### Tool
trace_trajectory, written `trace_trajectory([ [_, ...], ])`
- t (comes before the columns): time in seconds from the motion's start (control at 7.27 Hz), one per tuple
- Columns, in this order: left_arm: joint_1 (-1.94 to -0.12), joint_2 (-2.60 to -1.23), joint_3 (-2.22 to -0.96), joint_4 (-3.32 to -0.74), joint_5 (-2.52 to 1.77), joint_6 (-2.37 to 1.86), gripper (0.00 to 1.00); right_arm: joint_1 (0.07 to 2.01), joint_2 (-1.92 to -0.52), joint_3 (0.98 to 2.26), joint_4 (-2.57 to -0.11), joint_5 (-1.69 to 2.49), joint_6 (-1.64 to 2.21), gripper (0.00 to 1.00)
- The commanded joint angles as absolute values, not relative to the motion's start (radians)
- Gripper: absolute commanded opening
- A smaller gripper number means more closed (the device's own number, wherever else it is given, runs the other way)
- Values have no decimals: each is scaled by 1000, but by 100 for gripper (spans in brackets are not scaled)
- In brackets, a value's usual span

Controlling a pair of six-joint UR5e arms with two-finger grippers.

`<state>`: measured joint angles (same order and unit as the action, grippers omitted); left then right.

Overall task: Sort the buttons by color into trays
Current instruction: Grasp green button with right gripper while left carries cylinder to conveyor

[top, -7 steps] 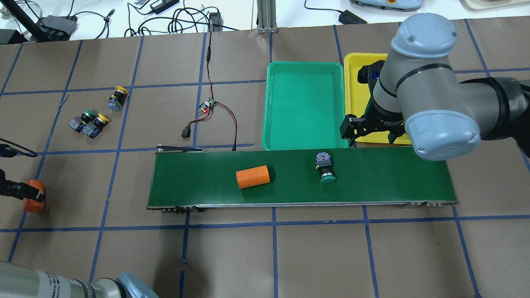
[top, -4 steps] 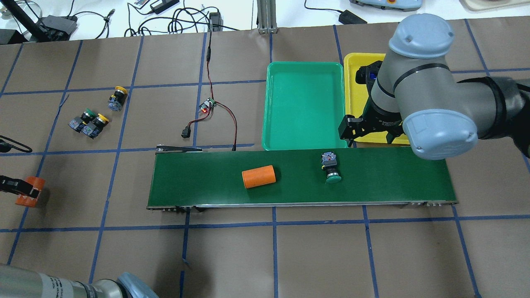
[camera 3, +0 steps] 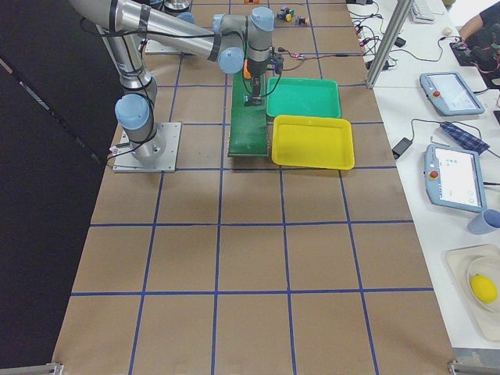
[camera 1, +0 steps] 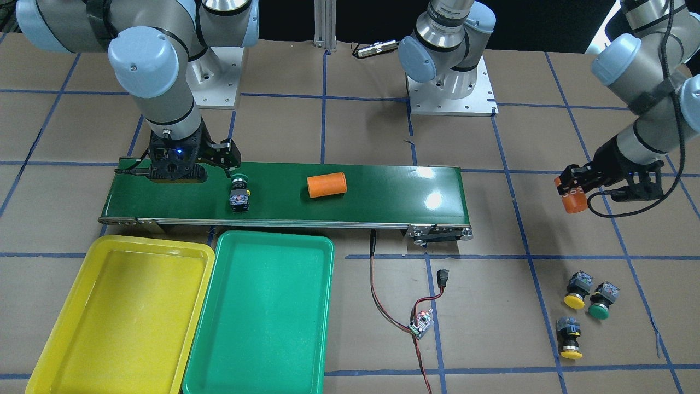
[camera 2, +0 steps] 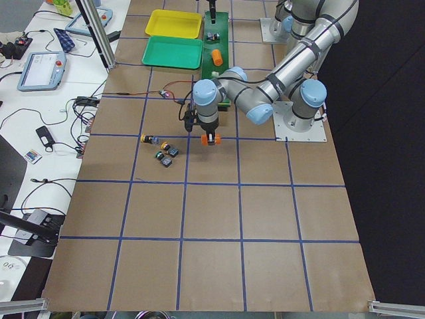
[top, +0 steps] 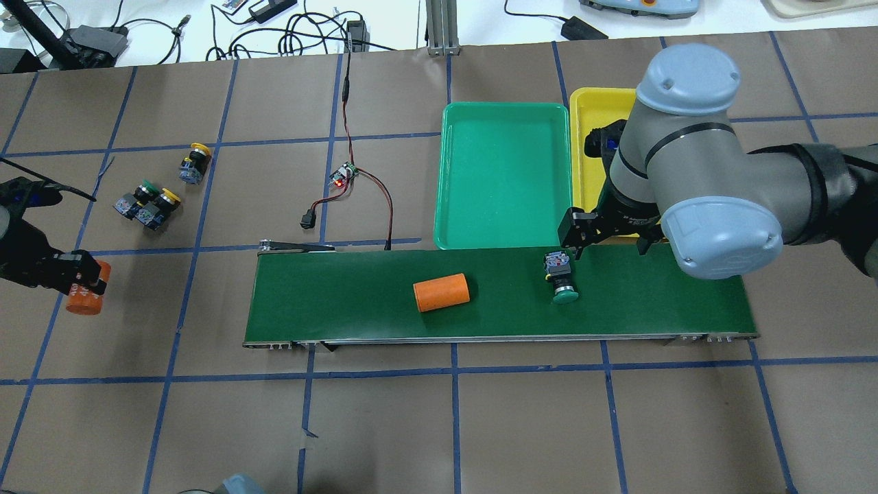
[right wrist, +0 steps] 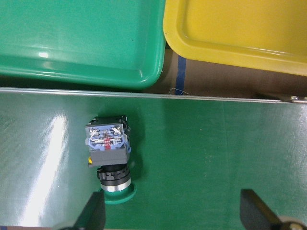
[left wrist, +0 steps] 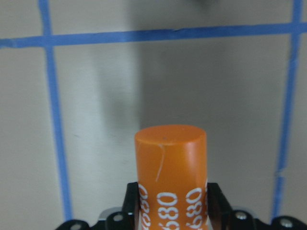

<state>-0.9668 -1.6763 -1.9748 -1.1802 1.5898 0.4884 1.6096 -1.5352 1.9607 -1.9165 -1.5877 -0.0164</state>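
A green button (top: 561, 278) lies on its side on the conveyor belt, just below the green tray (top: 504, 175) and the yellow tray (top: 585, 137). My right gripper (top: 607, 240) hangs open over the belt's far edge. In the right wrist view the green button (right wrist: 109, 158) lies just inside the finger at the view's left. Two yellow buttons (top: 194, 162) (top: 160, 208) and one green button (top: 137, 199) sit on the table at far left. My left gripper (top: 86, 278) is shut on an orange cylinder (left wrist: 170, 163) printed "680", held above the table near them.
The dark green conveyor belt (top: 343, 295) runs across the middle, and a second orange cylinder (top: 441, 292) lies on it. A small circuit board (top: 343, 177) with red and black wires sits behind the belt's left end. Cables and devices line the far table edge.
The belt carried the orange cylinder and the green button to the right. My right gripper came down toward the belt beside the button. My left gripper moved forward and inward with its cylinder.
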Motion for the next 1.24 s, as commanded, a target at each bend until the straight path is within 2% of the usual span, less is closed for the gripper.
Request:
trace_trajectory([
  [0.0,-1183,-1629,-1976,-1241,1575,64,0,1605,-1531,1967,-1913,-1588,-41,100],
  [0.41,-1414,-1657,-1973,-1229,1514,-454,0,1606,-1479,2020,-1959,-1554,-26,100],
  [0.69,-1472,-1670,-1977,-1236,1435,-706,0,1606,-1409,2023,-1986,-1548,-31,100],
  [0.83,-1501,-1683,-1976,-1236,1419,-750,0,1606,-1384,2014,-2006,-1549,-34,96],
  [0.96,-1525,-1690,-1976,-1239,1420,-808,0,1605,-1382,2008,-2022,-1558,-46,59],
  [1.1,-1532,-1693,-1977,-1235,1430,-810,9,1605,-1379,2008,-2022,-1557,-44,28],
])
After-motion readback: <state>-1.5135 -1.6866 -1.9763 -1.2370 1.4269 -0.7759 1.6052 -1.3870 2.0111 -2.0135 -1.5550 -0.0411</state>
